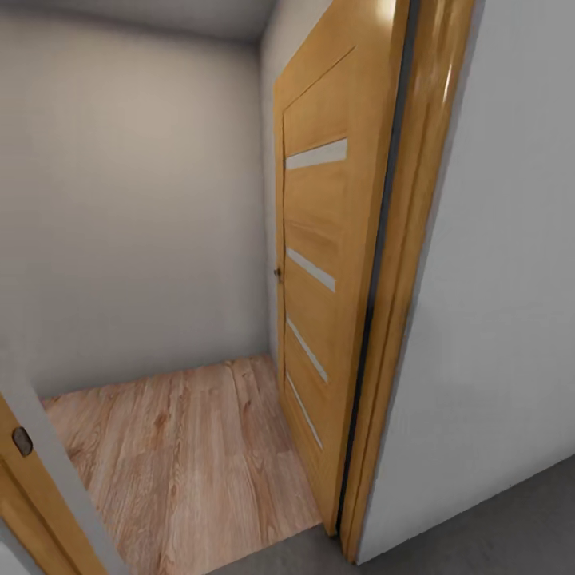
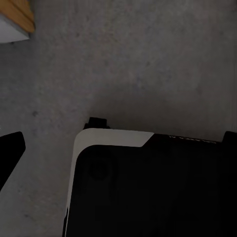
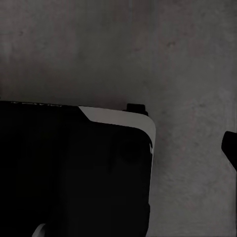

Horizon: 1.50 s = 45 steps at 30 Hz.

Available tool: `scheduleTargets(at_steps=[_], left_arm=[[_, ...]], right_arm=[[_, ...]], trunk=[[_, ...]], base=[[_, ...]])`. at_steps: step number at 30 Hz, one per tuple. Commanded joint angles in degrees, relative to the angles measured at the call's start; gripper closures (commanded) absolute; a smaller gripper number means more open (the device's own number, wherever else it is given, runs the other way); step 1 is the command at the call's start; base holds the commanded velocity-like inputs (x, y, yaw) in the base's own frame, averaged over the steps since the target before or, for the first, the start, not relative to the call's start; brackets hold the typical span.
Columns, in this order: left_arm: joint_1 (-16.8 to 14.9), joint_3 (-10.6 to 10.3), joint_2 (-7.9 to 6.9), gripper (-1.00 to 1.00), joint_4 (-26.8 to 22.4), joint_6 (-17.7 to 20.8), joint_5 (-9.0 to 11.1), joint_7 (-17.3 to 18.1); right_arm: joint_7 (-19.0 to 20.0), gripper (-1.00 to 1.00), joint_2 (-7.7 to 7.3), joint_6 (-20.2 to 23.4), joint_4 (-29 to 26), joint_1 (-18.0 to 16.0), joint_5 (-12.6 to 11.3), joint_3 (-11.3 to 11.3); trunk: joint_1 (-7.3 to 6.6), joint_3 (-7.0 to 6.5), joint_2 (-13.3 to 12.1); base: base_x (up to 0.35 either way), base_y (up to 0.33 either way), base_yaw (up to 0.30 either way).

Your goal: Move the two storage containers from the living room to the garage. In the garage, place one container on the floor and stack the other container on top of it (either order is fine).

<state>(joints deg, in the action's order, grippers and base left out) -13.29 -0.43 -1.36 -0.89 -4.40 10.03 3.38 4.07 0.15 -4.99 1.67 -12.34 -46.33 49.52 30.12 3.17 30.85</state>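
One open wooden door [image 1: 327,263] ahead, concrete floor [image 2: 148,59] below — fingers' spread unclear.

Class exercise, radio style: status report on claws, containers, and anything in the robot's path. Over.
Claws: state unreadable, both wrist views look down on grey concrete floor. Containers: none sighted. Ahead: open wooden door, wood plank floor beyond, ending at a plain wall.

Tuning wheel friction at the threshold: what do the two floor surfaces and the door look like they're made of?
Plank floor: light wood or laminate, visible grain and seams, low sheen.
Grey floor: looks like rough concrete, matte and speckled; also under the arms.
Door: honey-coloured wood or veneer with a satin gloss, inset with pale strips, possibly frosted glass.
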Motion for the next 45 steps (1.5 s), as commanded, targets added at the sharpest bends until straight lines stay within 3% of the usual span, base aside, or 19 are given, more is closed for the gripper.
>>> scheduleTargets(at_steps=[1, 9, 27, 45], left_arm=[[-0.1, -0.1, 0.01, -1.00, 0.1, -0.2, 0.5, 0.3], [-0.1, -0.1, 0.04, -1.00, 0.1, -0.2, 0.5, 0.3], [-0.1, -0.1, 0.04, -1.00, 0.1, -0.2, 0.5, 0.3], [-0.1, -0.1, 0.04, -1.00, 0.1, -0.2, 0.5, 0.3]], right_arm=[[0.4, -1.00, 0.02, -0.3, 0.2, -0.1, -0.6, 0.4], [0.4, -1.00, 0.02, -0.3, 0.2, -0.1, -0.6, 0.4], [0.4, -1.00, 0.01, -0.3, 0.2, -0.1, -0.6, 0.4], [0.4, -1.00, -0.06, -0.3, 0.2, -0.1, -0.6, 0.4]], trunk=[[0.06, 0.11, 0.1], [0.06, 0.11, 0.1], [0.06, 0.11, 0.1], [0.06, 0.11, 0.1]], base=[[0.322, 0.000, 0.271], [0.322, 0.000, 0.241], [0.322, 0.000, 0.018], [0.322, 0.000, 0.253]])
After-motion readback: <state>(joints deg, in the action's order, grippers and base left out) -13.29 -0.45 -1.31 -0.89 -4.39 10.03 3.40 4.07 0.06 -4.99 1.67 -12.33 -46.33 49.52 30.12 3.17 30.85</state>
